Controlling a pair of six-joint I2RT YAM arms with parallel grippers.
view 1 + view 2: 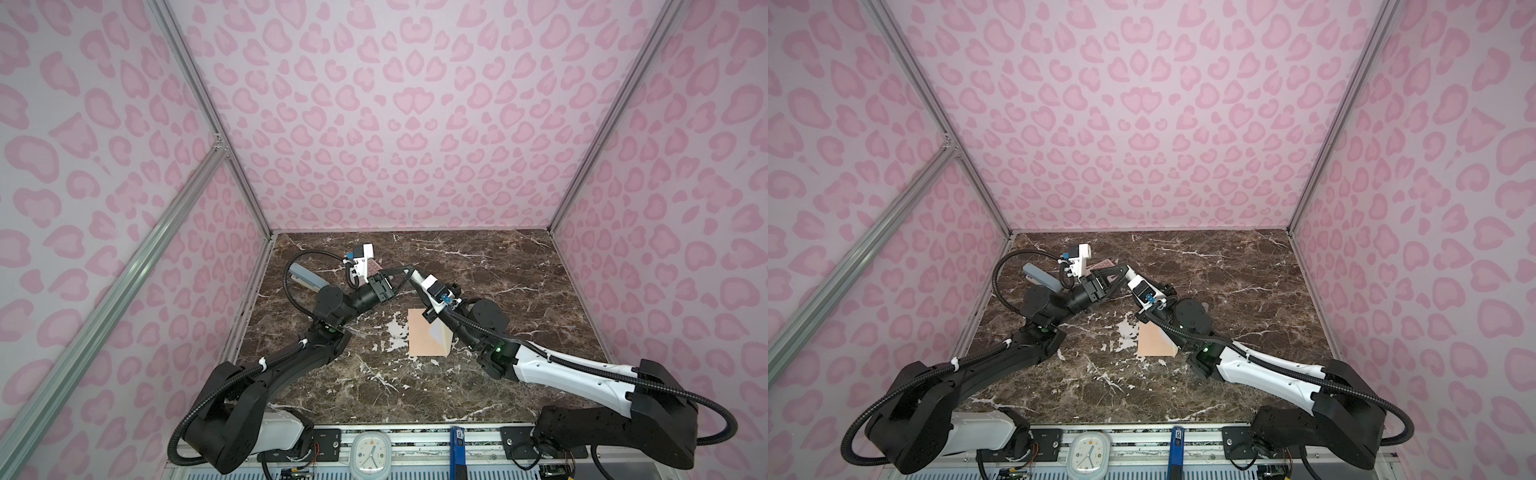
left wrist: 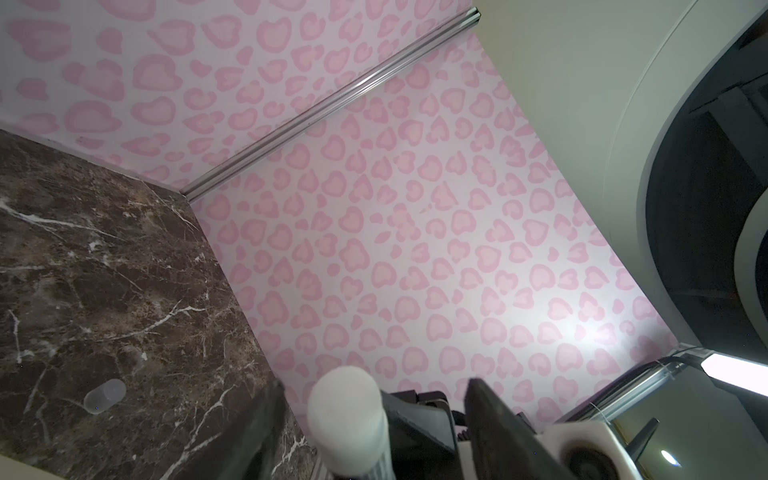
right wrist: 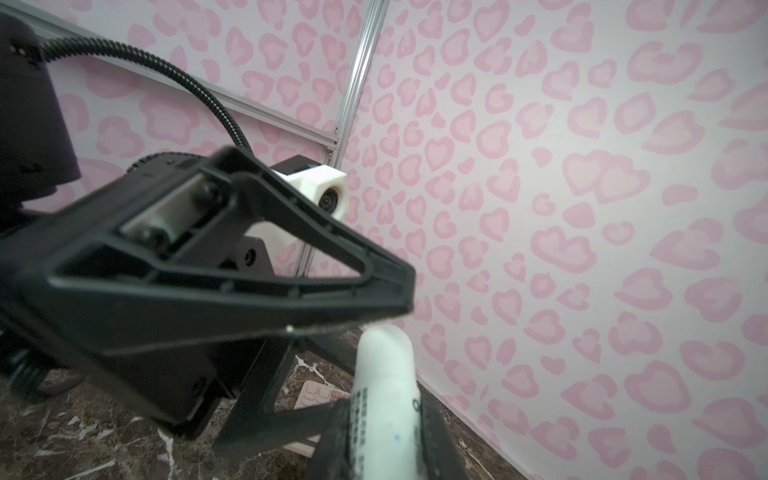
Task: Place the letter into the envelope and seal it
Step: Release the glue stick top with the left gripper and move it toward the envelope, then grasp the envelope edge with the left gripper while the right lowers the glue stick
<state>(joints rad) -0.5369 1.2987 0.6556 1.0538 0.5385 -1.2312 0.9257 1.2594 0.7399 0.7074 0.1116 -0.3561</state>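
Sealing step, I reckon: right claw (image 3: pixel 386 440) clamps the white glue stick (image 3: pixel 384 374), left claw (image 2: pixel 374 386) gapes wide round its tip holding nothing, envelope (image 1: pixel 422 338) lies mid-tabletop (image 1: pixel 519 291), and next the glue must reach its flap.

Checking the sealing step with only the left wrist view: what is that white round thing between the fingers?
Observer: A white tube with printed text, probably glue; the right wrist view shows the right gripper shut on it.
Reviewer: Where is the envelope?
Observer: In both top views the envelope lies on the table, partly behind the right arm.
Reviewer: Anything else nearby?
Observer: A pink calculator lies on the table farther back.
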